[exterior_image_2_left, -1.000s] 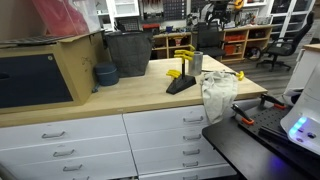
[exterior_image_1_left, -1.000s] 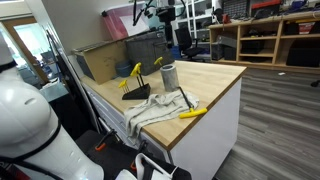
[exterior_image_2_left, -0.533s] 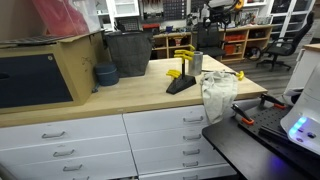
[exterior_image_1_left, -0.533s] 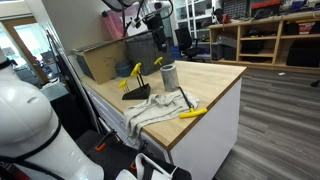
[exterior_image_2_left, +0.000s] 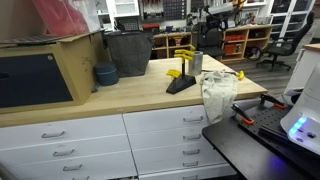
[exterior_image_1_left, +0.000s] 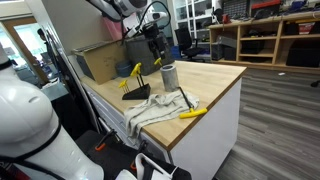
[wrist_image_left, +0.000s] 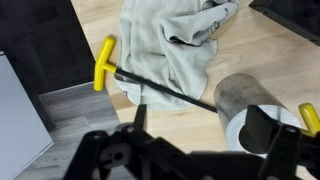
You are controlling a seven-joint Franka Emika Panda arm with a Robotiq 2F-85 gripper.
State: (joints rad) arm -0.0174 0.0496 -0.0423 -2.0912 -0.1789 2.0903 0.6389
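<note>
My gripper hangs open over the wooden counter, holding nothing. In the wrist view the gripper shows two dark fingers spread wide. A silver metal cup stands just under the right finger; it also shows upright on the counter as the cup. A yellow T-handled tool lies with its black shaft across a crumpled grey towel. The towel drapes over the counter's edge. A black stand carries more yellow-handled tools.
A dark bin, a blue bowl and a cardboard box stand at the back of the counter. Drawers run below it. A white rounded shape fills the near left.
The arm has come down from the top of the exterior view towards the counter, moving slightly left. The jaws stayed open. Nothing on the counter moved.
</note>
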